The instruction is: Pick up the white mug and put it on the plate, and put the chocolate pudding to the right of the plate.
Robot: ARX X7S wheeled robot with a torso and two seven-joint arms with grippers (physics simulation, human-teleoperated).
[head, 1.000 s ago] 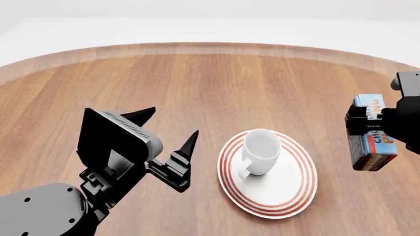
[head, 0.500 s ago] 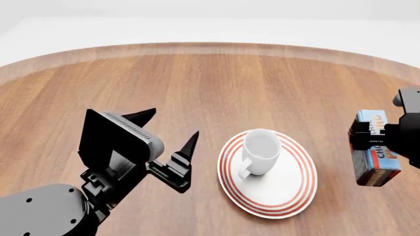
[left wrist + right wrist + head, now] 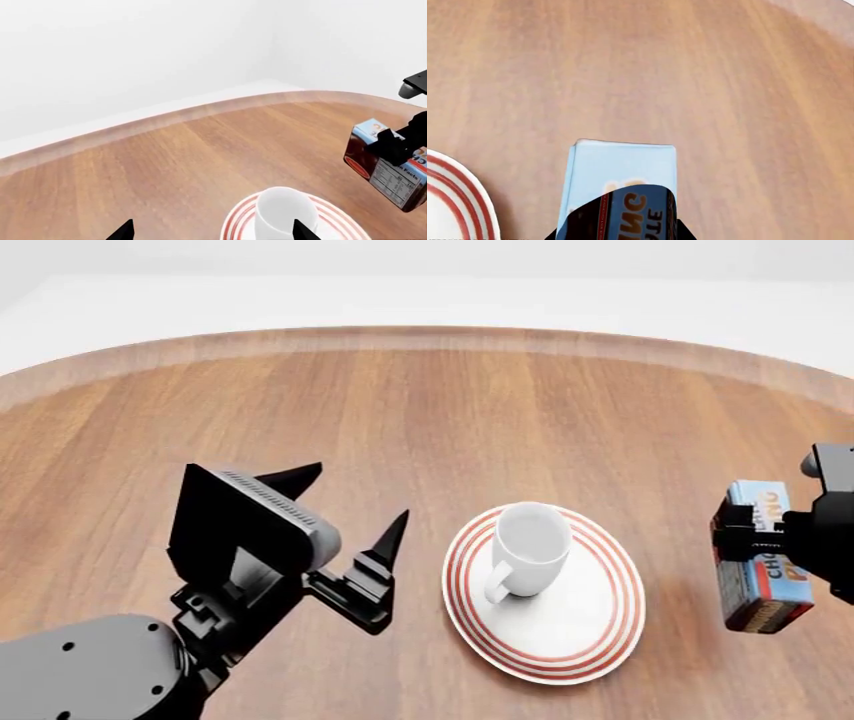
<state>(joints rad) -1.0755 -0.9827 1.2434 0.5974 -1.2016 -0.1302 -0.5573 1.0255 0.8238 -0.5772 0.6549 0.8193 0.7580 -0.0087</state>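
Observation:
The white mug (image 3: 531, 548) stands upright on the red-ringed plate (image 3: 587, 635) in the head view. It also shows in the left wrist view (image 3: 283, 215) on the plate (image 3: 235, 225). My left gripper (image 3: 350, 510) is open and empty, to the left of the plate. My right gripper (image 3: 761, 535) is shut on the chocolate pudding (image 3: 763, 560), holding it upright to the right of the plate, low over the table. The pudding also shows in the left wrist view (image 3: 387, 167) and in the right wrist view (image 3: 620, 200).
The round wooden table (image 3: 400, 410) spreads out behind and to the left of the plate, with its rim (image 3: 427, 337) at the back. The plate's edge (image 3: 460, 200) shows beside the pudding in the right wrist view.
My right gripper has lowered the chocolate pudding and shifted it slightly rightward. My left gripper has drifted slightly right. The mug and plate have not moved.

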